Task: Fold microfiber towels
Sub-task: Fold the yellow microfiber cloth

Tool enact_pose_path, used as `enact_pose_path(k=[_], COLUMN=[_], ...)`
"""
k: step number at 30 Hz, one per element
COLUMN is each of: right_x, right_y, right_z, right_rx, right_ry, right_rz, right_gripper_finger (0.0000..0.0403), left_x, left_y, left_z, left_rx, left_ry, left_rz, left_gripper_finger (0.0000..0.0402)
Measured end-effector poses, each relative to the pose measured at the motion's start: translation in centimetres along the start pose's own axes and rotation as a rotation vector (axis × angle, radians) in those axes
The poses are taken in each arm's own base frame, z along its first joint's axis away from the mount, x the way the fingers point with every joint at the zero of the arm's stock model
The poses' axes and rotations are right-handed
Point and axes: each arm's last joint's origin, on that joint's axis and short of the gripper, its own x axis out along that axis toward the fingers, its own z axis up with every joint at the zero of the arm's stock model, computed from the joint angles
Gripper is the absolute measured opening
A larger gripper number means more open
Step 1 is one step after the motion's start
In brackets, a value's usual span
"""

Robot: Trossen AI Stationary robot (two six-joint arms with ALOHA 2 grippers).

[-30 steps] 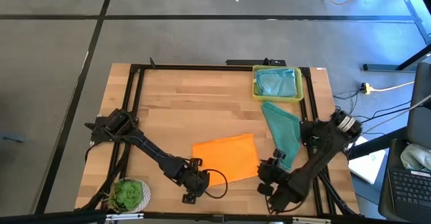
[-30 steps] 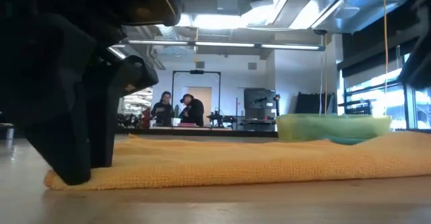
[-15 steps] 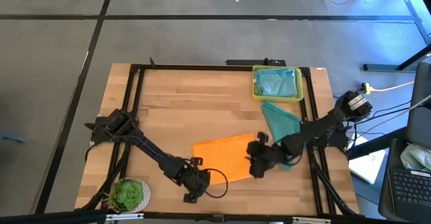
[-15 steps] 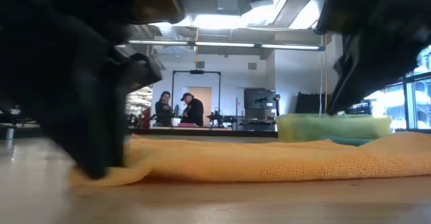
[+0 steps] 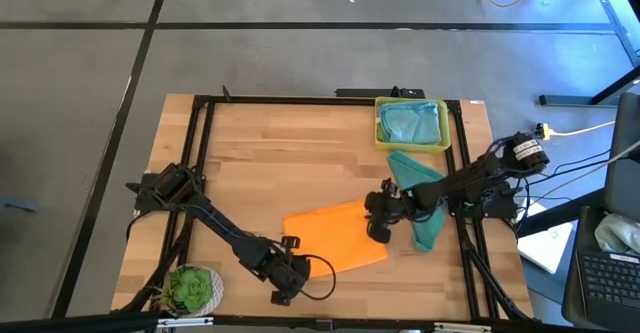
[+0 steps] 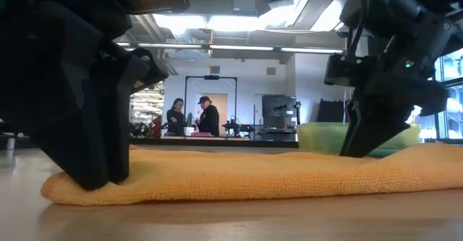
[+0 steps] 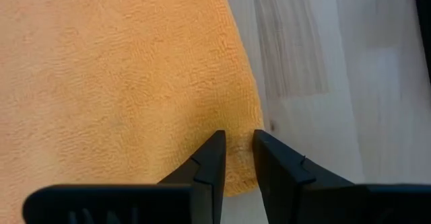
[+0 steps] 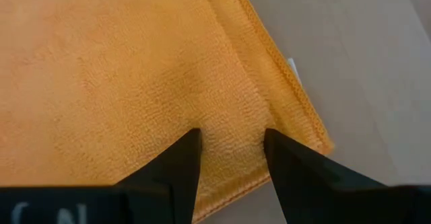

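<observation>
From above, the orange towel (image 5: 335, 238) lies flat near the front middle of the bench (image 5: 280, 153), its long axis running left to right with the right end tipped a little toward the back; the left gripper (image 5: 292, 270) sits at its front left corner and the right gripper (image 5: 381, 223) at its back right corner, so the two arms are at opposite ends of a diagonal, each nearest its own corner. A teal towel (image 5: 420, 198) lies just right of the orange one, partly under the right arm, and a light blue towel (image 5: 410, 123) rests in the yellow tray (image 5: 380, 123) at the back right. At bench level, the orange towel (image 6: 260, 176) stretches across the frame, the left gripper (image 6: 98, 179) pressed into its near left end and the right gripper (image 6: 358, 153) coming down on it farther back to the right. Past the left wrist, the fingers (image 7: 209, 167) stand narrowly apart, not yet pinching the orange towel (image 7: 114, 83) just inside its edge, bare bench beyond. Past the right wrist, the fingers (image 8: 175, 163) stand wider, straddling the orange towel (image 8: 121, 69) near its hemmed corner, resting on the cloth without visibly gathering it; a grip there looks not yet made
</observation>
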Motion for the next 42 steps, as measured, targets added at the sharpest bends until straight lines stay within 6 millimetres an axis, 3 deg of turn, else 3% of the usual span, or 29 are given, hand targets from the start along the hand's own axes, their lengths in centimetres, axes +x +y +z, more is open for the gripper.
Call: enact_pose_path(k=[7, 13, 18, 23, 27, 30, 34, 42], right_x=[0.7, 1.1, -0.4, -4.6, -7.1, -7.2, -6.9, -6.5], right_y=[-2.1, -4.3, -4.8, -3.2, -0.5, 2.1, 4.9, 7.7], right_z=[1.1, 2.0, 3.7, 6.5, 7.3, 6.4, 4.8, 2.7], right_rx=[-0.058, -0.116, -0.107, -0.112, -0.071, -0.093, -0.127, -0.131], right_ry=[-0.023, -0.022, -0.076, -0.212, -0.361, -0.372, -0.394, -0.454], right_rz=[-0.037, -0.071, -0.076, -0.008, 0.154, 0.254, 0.22, 0.127], right_gripper_finger=[0.0168, 0.0168, 0.0168, 0.0168, 0.0168, 0.0168, 0.0168, 0.0168], left_x=[0.0, 0.2, -0.3, -3.7, -5.0, -4.8, -3.4, -1.6], left_y=[0.1, 1.1, 2.0, 1.4, -0.3, -1.8, -2.6, -1.7], left_z=[0.2, 0.8, 1.4, 1.8, 1.2, 0.0, -1.3, -0.8], left_rx=[-0.009, -0.131, -0.167, -0.069, 0.162, 0.35, 0.52, 0.596], left_ry=[-0.003, -0.049, -0.064, -0.162, -0.173, -0.156, -0.117, -0.082], left_rz=[-0.011, 0.058, 0.068, 0.125, 0.101, 0.105, 0.153, 0.143], left_gripper_finger=[0.0071, 0.0071, 0.0071, 0.0071, 0.0071, 0.0071, 0.0072, 0.0145])
